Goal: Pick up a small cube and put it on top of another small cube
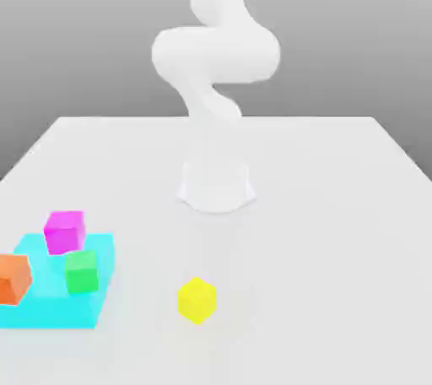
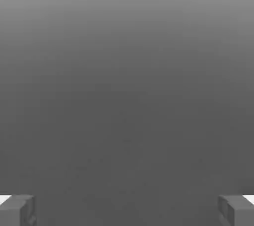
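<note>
A white table [image 1: 337, 231] carries the whole scene, and at its near edge on the exterior view's left lies a flat cyan slab [image 1: 51, 311] with three small cubes on it: an orange cube [image 1: 13, 278] at the slab's left edge, a magenta cube [image 1: 64, 231] at its far side, and a green cube [image 1: 83, 271] toward its right side, just beside the magenta one and close to the orange one. To the right of the slab, apart from it and resting directly on the bare table, sits a yellow cube [image 1: 197, 299], turned so that one corner faces the camera. Farther back, at the table's middle, stands the round white base of the robot arm [image 1: 215, 54], whose links twist upward and run out of the top of the exterior view, well clear of every cube. In the hand view the gripper [image 2: 127, 210] faces a plain grey background, its two grey fingertips [image 2: 17, 210] spread to opposite edges of the picture, the jaws wide apart with nothing between them
</note>
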### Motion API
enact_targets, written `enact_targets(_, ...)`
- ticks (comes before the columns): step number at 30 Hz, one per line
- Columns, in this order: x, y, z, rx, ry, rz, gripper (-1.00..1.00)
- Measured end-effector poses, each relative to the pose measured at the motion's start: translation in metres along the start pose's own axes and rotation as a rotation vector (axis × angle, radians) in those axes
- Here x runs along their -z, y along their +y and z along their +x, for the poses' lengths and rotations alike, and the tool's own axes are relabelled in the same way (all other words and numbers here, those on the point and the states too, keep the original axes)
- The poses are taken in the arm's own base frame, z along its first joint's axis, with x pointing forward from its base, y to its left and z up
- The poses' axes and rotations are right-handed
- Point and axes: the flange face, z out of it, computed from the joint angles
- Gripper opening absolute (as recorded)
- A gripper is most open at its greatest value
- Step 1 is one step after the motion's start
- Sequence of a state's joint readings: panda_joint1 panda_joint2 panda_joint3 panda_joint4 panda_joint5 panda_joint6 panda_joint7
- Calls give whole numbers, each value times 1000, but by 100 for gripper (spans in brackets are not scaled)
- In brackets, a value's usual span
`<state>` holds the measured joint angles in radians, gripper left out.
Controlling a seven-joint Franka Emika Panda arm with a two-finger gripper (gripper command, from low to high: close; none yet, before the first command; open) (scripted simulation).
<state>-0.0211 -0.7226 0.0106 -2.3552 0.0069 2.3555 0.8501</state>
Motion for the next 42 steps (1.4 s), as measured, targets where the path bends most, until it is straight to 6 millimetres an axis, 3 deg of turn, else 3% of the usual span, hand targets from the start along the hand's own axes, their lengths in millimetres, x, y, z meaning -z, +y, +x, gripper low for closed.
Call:
enact_targets(4, -103, 29, -17, -115, -79, -123, 0)
enact_targets(9, -208, 87, -56, -256, -162, -281, 0)
enact_targets(13, -276, 148, -100, -374, -223, -420, 0)
enact_targets(17, -321, 215, -153, -488, -271, -562, 0)
enact_targets(20, -340, 259, -188, -558, -296, -651, 0)
enact_targets(26, -379, 290, -217, -570, -302, -668, 0)
enact_targets(27, -385, 294, -221, -570, -301, -668, -100)
enact_targets(34, -387, 295, -222, -570, -301, -667, -100)
enact_targets(41, -345, 268, -197, -569, -300, -668, -100)
enact_targets(42, -340, 271, -181, -579, -295, -671, -100)
